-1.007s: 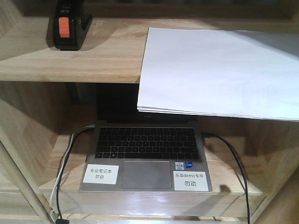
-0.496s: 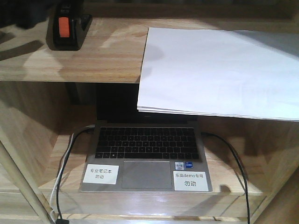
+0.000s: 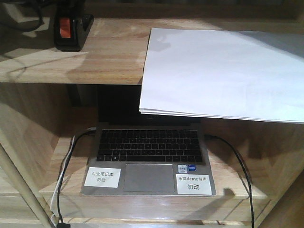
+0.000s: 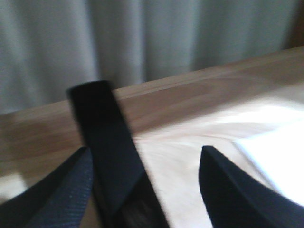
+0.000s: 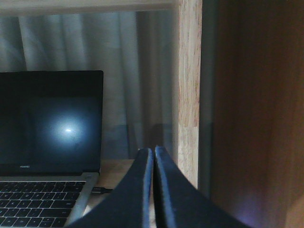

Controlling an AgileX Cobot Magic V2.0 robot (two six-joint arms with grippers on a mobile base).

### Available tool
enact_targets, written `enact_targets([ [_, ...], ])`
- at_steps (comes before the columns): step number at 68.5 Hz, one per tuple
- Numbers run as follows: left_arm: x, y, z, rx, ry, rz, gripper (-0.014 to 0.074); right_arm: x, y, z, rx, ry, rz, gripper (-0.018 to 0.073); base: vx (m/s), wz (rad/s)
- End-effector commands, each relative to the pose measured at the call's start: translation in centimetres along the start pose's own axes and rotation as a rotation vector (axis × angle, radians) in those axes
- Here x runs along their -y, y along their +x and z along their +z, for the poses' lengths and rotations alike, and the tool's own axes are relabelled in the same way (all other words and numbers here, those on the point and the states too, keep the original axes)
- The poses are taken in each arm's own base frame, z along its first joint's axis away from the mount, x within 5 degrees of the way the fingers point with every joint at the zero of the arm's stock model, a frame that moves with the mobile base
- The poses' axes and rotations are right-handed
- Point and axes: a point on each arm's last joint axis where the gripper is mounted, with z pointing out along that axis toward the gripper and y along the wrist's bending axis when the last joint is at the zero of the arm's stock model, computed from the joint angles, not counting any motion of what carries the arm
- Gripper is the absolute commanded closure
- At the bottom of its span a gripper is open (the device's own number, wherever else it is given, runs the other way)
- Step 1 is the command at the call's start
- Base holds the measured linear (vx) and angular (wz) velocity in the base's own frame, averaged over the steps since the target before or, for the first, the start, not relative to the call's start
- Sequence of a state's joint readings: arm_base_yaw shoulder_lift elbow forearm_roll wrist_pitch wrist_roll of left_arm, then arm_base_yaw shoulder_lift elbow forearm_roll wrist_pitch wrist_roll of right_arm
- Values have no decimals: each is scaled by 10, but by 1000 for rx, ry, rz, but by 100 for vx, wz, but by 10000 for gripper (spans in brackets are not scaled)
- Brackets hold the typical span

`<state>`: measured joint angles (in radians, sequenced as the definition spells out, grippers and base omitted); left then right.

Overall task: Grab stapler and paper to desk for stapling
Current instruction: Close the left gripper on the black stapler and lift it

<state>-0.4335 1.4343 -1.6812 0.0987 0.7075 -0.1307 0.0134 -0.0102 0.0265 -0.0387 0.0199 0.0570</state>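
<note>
Paper [image 3: 223, 71] is spread over the right half of the upper shelf [image 3: 109, 61], its near edge overhanging the shelf's front edge. It is judged light, floppy and slippery, and best pinched at that overhang. The stapler [image 3: 71, 26], at the back left corner, is judged rigid and heavier, and best gripped across its body. The left claw [image 4: 146, 151] is held wide, with a blurred dark shape, taken for the stapler, between its fingers. The right claw [image 5: 153, 151] is pressed closed and empty, low beside the laptop [image 5: 50, 123].

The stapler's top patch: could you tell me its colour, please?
Orange-red, on the black stapler; clearest in the front-facing view.
</note>
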Motion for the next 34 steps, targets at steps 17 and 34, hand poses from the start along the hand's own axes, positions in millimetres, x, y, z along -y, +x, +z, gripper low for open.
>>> enact_targets([
  [17,-2,-23,8,-14,-49,-23,129,0,-6,-1,82,-1,-10,569,0,0],
  [34,-2,-28,15,-83,-72,-25,137,0,-6,-1,82,-1,-10,569,0,0],
])
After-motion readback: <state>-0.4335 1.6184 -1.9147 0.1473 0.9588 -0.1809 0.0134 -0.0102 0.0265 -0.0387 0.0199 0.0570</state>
